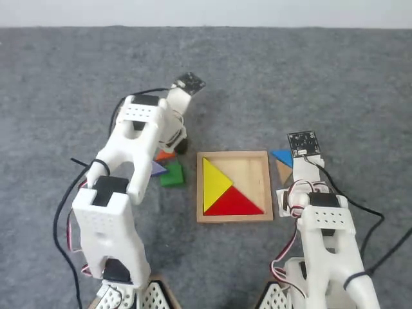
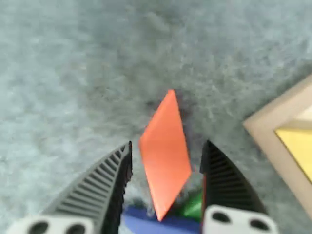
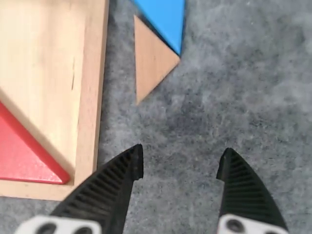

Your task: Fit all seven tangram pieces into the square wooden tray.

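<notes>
The square wooden tray (image 1: 264, 183) holds a yellow triangle (image 1: 214, 182) and a red triangle (image 1: 235, 203). My left gripper (image 2: 167, 148) is open, its fingers on either side of an orange parallelogram (image 2: 165, 151) without touching it. The parallelogram's near end rests over a blue-purple piece (image 2: 144, 219) and a green piece (image 2: 192, 207). All three pieces lie left of the tray, the green piece (image 1: 172, 175) nearest me. My right gripper (image 3: 183, 158) is open over bare mat by the tray's right edge (image 3: 92, 97). Beyond it lie a tan triangle (image 3: 151, 63) and a blue triangle (image 3: 165, 17).
Grey felt mat (image 1: 322, 84) covers the table. The tray's upper right half (image 1: 248, 170) is bare wood. The left arm's body (image 1: 129, 148) hangs over the pieces left of the tray. Cables (image 1: 67, 212) trail near the arm bases.
</notes>
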Robot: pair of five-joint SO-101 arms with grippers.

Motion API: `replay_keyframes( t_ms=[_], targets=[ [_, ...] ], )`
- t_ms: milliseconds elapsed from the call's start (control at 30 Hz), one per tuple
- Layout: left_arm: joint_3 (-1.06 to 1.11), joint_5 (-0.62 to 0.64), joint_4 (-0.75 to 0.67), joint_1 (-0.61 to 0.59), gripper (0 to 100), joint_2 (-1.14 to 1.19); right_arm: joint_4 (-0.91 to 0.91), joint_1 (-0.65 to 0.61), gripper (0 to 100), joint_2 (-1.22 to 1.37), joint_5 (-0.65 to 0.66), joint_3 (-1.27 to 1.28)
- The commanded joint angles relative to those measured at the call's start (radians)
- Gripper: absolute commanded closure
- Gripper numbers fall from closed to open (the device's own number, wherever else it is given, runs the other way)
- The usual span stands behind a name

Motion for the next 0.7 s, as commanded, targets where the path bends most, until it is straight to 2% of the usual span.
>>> replay_keyframes(
  t_ms=[0,200,267,400,567,667],
  targets=[
    [-0.11,-0.009,0.08,-0.002,78,-0.049,-0.018,0.012,75.7,-0.031,0.009,-0.011],
    [-0.133,0.014,0.109,0.005,78,-0.046,-0.018,0.012,75.7,-0.031,0.009,-0.011],
    [-0.137,0.077,0.107,0.003,78,-0.044,-0.018,0.012,75.7,-0.031,0.009,-0.011],
    [-0.125,0.305,0.124,0.006,78,-0.044,-0.018,0.012,75.7,-0.031,0.009,-0.011],
    [-0.11,0.4,0.121,0.032,78,-0.044,-0.018,0.012,75.7,-0.031,0.008,-0.009],
    [-0.107,0.408,0.121,0.032,78,-0.044,-0.016,0.012,75.7,-0.031,0.005,-0.009]
  ],
)
